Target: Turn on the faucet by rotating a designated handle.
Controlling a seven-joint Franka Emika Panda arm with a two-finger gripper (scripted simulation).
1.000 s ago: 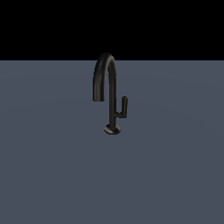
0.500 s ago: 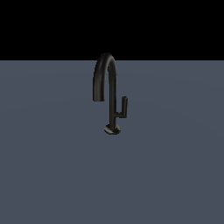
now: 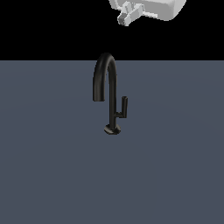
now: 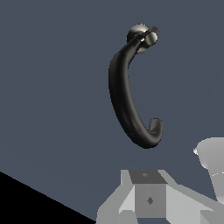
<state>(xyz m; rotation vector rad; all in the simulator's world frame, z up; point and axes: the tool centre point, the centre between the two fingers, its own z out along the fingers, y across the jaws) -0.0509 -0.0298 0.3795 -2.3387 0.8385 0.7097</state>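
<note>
The near-black faucet (image 3: 107, 94) stands upright on the grey-blue surface, with its arched spout curving toward the exterior view's left. Its handle (image 3: 124, 107) is a short upright bar on a stub at the stem's right side in the exterior view. My white gripper (image 3: 126, 16) hangs high above and behind the faucet, well clear of it, at the frame's upper edge. Its fingers are too small to judge their gap. In the wrist view I look down on the spout's arc (image 4: 124, 103), the round base (image 4: 138, 34) and the handle's tip (image 4: 152, 36). Grey gripper parts (image 4: 148, 199) fill the lower edge.
The flat grey-blue surface (image 3: 52, 166) spreads all around the faucet. Beyond its far edge the background is black. A pale rounded part of the arm (image 4: 212, 162) shows at the wrist view's edge.
The white gripper has come into the exterior view at the top, where nothing showed before. The faucet and its handle have not moved.
</note>
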